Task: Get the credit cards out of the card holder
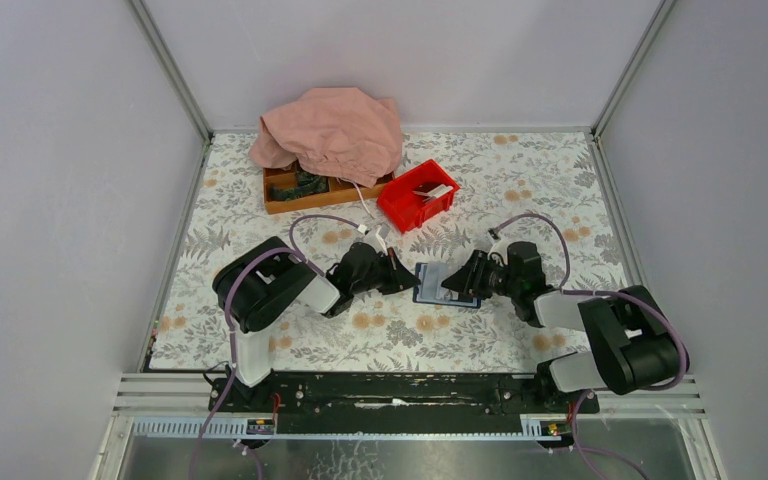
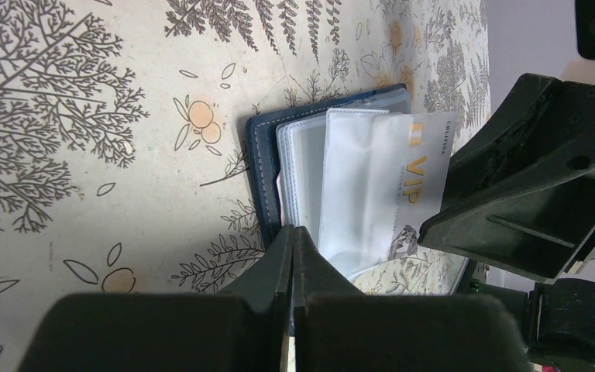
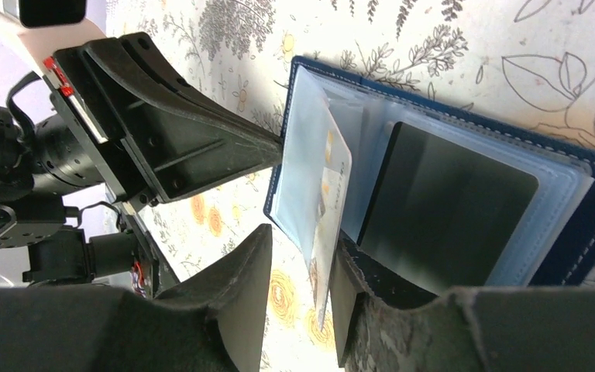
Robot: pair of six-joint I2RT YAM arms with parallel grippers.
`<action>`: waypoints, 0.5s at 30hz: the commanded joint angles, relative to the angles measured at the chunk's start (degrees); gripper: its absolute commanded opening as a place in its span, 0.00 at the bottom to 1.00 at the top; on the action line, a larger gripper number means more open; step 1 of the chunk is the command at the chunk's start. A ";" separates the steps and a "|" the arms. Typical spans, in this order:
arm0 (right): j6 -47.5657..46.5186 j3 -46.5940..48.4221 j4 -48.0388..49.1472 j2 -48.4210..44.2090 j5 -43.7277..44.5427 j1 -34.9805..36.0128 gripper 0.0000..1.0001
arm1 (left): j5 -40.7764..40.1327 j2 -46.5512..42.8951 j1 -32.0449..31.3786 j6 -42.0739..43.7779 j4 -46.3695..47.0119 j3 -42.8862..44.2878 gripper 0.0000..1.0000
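The card holder lies open on the table, midway between the side edges and nearer the front edge; a black card sits in one clear sleeve, a pale card marked VIP in a raised one; the right gripper has its jaws apart either side of that raised sleeve; the left gripper, jaws together, touches the holder's edge; near the back edge stand a red bin and a wooden tray partly under a pink cloth.

The floral-patterned worktop carries an open card holder near its middle. Farther back stand a red bin and a wooden tray, half covered by a pink cloth.
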 commanded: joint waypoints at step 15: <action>-5.69 0.39 -10.12 -5.32 5.68 -0.93 0.00 | 0.58 2.10 -0.04 0.52 -1.92 -0.23 0.00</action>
